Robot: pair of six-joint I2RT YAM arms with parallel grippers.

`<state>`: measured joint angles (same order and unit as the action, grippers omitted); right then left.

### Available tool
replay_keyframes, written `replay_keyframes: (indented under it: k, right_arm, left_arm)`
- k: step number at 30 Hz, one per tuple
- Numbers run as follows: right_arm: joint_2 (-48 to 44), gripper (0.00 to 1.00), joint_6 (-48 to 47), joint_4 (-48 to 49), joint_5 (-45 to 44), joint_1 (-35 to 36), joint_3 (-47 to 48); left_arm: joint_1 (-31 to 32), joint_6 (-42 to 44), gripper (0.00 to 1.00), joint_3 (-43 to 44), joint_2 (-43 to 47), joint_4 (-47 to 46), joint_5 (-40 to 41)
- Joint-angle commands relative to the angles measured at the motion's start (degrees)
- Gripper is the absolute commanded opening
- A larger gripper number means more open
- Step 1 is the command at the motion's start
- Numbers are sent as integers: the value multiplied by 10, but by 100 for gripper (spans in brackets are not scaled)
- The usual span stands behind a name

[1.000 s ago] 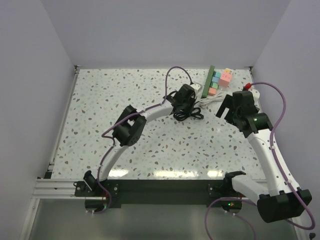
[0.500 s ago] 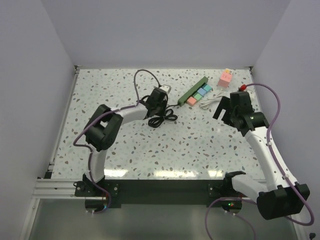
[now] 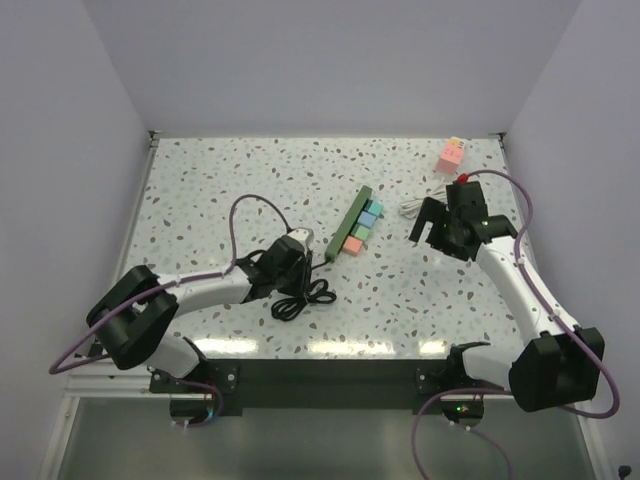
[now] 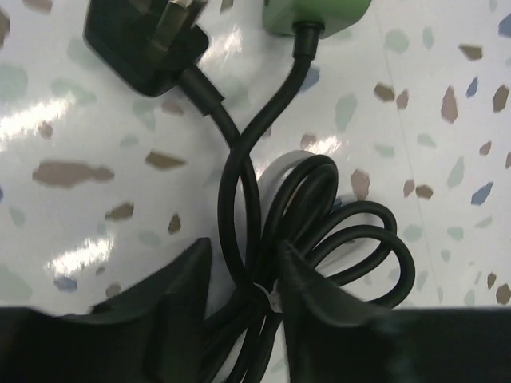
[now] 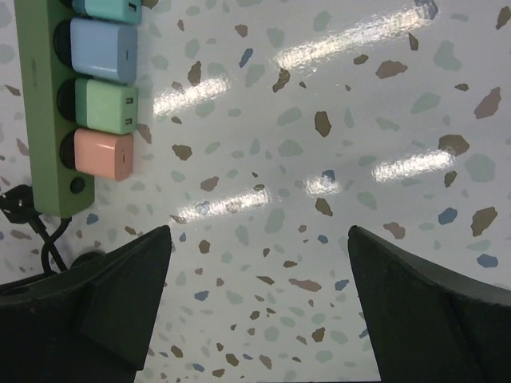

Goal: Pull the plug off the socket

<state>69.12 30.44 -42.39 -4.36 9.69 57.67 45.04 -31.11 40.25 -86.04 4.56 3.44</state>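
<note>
The right gripper (image 5: 257,239) hangs on the plug side of the socket (image 5: 44,120), fingers spread wide and touching nothing. The left gripper (image 4: 243,249) sits off the socket's cord end, its fingers narrowly parted astride the coiled black cord (image 4: 239,159); whether they pinch it I cannot tell. The socket, a long green bar, lies flat, with four plugs (image 5: 104,49) seated along it: teal, blue, green, pink. A black mains plug (image 4: 148,40) lies loose just beside its cord end.
</note>
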Motion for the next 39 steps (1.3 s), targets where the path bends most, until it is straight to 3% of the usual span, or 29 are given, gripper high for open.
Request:
replay_keyframes:
  k: [1, 2, 4, 5, 6, 11, 16, 19, 26, 30, 33, 36, 37, 39]
  right_arm:
    - [2, 95, -4, 29, 42, -1, -8]
    - [5, 95, -6, 29, 43, -1, -10]
    - [6, 95, -8, 28, 43, 0, -13]
    - [6, 95, -10, 26, 43, 0, -14]
    - [4, 95, -10, 24, 44, 0, -14]
    - [-7, 96, -11, 28, 64, 0, -25]
    - [-17, 96, -5, 32, 79, 0, -34]
    - [-25, 96, 2, 35, 95, 0, -36]
    - [-48, 96, 4, 39, 109, 0, -48]
    - [-48, 94, -2, 43, 115, 1, -55]
    - [-44, 91, -4, 54, 124, 0, -61]
    - [-41, 89, 0, 71, 136, 0, -68]
    - [-40, 88, 1, 77, 140, 0, -70]
    - [-39, 87, 12, 97, 154, 0, -77]
  left_arm:
    - [10, -40, 49, -39, 57, 66, -9]
    - [11, -39, 66, -33, 63, 78, -9]
    - [13, -34, 83, -12, 75, 95, -8]
    - [15, -25, 97, 16, 76, 110, -5]
    - [15, -20, 100, 34, 76, 117, -3]
    - [15, 73, 100, 155, 26, 136, 22]
    - [14, 169, 100, 272, -119, 162, 9]
    - [13, 200, 100, 295, -168, 161, 9]
    - [12, 235, 99, 307, -188, 151, 3]
    - [12, 244, 91, 322, -235, 158, -7]
    - [10, 240, 76, 308, -250, 134, -16]
    - [1, 228, 58, 287, -254, 114, -29]
    - [-2, 225, 47, 284, -254, 107, -32]
    - [-5, 216, 33, 274, -250, 102, -46]
